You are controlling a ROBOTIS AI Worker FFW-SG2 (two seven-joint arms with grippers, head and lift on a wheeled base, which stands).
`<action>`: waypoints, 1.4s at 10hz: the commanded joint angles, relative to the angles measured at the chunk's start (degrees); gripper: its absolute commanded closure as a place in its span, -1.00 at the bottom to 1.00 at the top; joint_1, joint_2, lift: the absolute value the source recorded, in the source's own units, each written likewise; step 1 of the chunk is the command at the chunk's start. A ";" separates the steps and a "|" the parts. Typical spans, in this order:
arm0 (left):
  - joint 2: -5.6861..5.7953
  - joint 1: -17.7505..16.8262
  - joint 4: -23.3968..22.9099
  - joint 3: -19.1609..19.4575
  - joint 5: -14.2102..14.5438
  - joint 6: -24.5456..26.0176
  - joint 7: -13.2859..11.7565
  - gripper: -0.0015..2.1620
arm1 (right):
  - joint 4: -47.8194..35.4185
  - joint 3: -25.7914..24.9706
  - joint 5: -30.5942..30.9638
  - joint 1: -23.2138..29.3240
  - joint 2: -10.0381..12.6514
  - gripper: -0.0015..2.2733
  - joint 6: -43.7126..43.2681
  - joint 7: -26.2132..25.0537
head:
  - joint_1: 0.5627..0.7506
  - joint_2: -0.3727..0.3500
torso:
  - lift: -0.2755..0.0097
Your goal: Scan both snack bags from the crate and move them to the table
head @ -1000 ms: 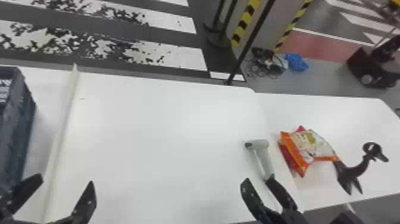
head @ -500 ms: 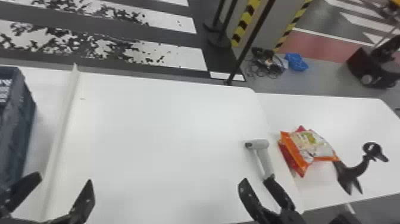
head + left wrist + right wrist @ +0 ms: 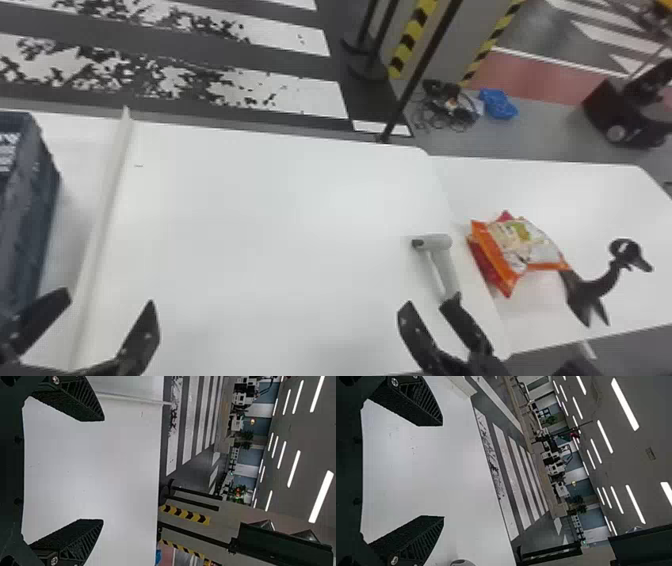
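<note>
Two snack bags lie overlapped on the right-hand table in the head view, an orange-and-white bag (image 3: 530, 242) on top of a red bag (image 3: 487, 262). Left of them, the grey scanner (image 3: 442, 260) rests on the middle table. My left gripper (image 3: 110, 300) is open near the bottom left, beside the blue-grey crate (image 3: 42, 200); its inside is mostly out of sight. Beside the scanner's handle end stands my right gripper (image 3: 427, 302), open with nothing held. In the wrist views the left gripper (image 3: 104, 470) and right gripper (image 3: 443, 471) each have widely parted fingers.
A white raised strip (image 3: 107, 215) runs along the table between crate and middle surface. On the right-hand table (image 3: 590, 200), a black curved stand (image 3: 595, 287) touches the snack bags' right side. A thin black pole (image 3: 420, 75) rises beyond the far edge.
The right gripper has shifted very slightly to the left, and the left gripper's fingers have moved slightly. The bags, scanner and crate stay where they were.
</note>
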 commanded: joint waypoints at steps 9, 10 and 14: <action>-0.34 0.75 0.19 0.00 -0.15 -0.88 -0.12 -0.92 | 0.69 0.00 -0.62 0.53 -0.34 -0.92 -2.28 0.86 | 0.41 -0.94 | 0.32; -0.34 0.75 0.19 0.08 -0.15 -1.05 -0.12 -0.92 | 0.86 0.00 -0.62 0.44 -0.34 -0.92 -2.28 0.86 | 0.41 -0.94 | 0.32; -0.34 0.84 0.36 0.08 -0.15 -1.93 -0.03 -0.92 | 1.04 0.18 -0.62 0.35 -0.25 -0.92 -2.81 1.22 | 0.41 -0.94 | 0.32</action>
